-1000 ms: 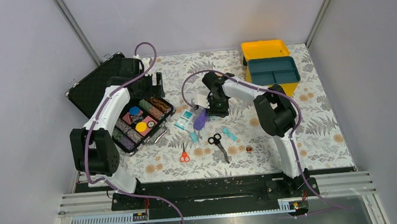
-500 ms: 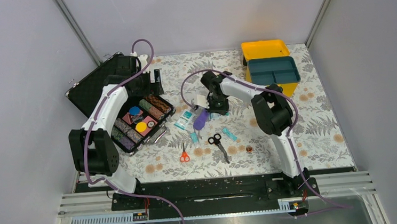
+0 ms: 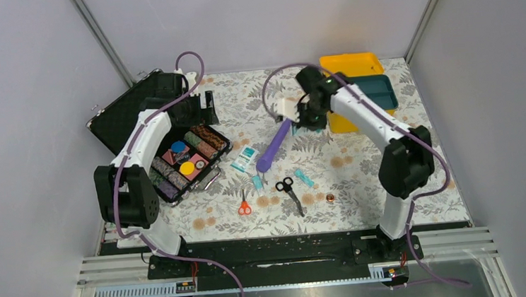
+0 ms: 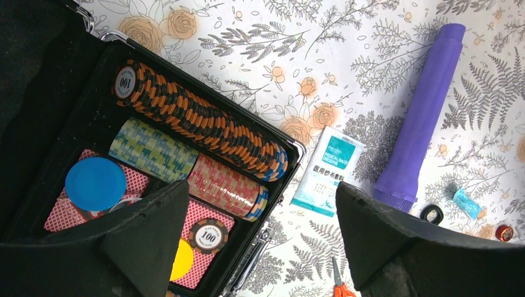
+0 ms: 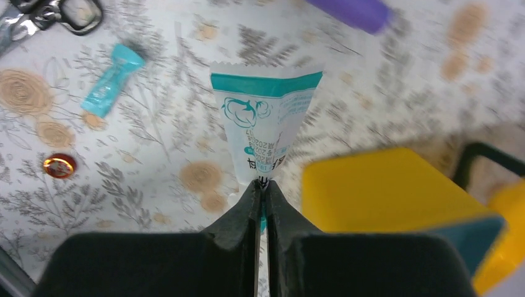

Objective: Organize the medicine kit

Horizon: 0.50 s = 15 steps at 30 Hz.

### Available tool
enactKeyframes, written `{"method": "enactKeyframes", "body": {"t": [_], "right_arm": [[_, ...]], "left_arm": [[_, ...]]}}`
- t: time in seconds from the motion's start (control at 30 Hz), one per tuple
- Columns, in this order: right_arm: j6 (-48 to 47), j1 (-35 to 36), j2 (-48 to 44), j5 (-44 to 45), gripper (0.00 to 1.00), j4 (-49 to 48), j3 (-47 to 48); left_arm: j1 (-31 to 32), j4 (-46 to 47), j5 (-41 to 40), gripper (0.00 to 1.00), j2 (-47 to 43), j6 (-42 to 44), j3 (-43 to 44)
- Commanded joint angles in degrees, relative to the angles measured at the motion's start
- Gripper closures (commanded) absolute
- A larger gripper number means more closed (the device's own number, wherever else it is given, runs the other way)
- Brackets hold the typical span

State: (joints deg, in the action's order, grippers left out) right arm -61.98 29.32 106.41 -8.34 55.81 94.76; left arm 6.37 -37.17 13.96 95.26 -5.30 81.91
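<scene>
Standing open at the far right of the tabletop (image 3: 425,171), the medicine kit (image 3: 351,64) looks empty inside, so sorting seems barely begun. The right pincer (image 5: 260,185), shut on a teal-and-white packet (image 5: 263,117), hangs just left of it, and the left pincer (image 4: 260,198) gapes wide and empty. A purple torch (image 3: 273,148), scissors (image 3: 288,192) and another packet (image 3: 245,158) lie loose.

I read the floral table (image 3: 425,171) from the black scissors (image 3: 288,189). Left: orange scissors (image 3: 244,207). Right: teal wrapper (image 3: 303,178), copper disc (image 3: 330,198). Beyond-left: purple torch (image 3: 272,148), white sachet (image 3: 245,158). Far left: black chip case (image 3: 126,117). Far beyond-right: medicine kit (image 3: 351,66).
</scene>
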Motion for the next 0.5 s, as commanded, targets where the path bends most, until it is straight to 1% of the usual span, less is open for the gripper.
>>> {"method": "enactKeyframes", "body": {"t": [0.0,0.17,0.3,0.47], "right_arm": [[-3.13,-7.08,-2.49,-4.12,0.93,6.49,8.56],[-8.46,-15.5,-0.59,-2.64,0.92,6.0,15.23],[-13.05,-21.3,4.79,-1.18,0.92,5.49,23.78],[-19.36,-26.06,13.25,-3.05,0.9,12.8,36.15]], "left_arm": [[-0.31,2.53,1.37,0.13,0.6,-1.29,3.22],[-0.36,2.25,1.06,0.14,1.43,-0.27,4.62],[-0.31,1.33,0.76,0.14,1.91,0.98,5.88],[-0.31,0.31,0.1,0.14,1.86,2.73,7.17]]}}
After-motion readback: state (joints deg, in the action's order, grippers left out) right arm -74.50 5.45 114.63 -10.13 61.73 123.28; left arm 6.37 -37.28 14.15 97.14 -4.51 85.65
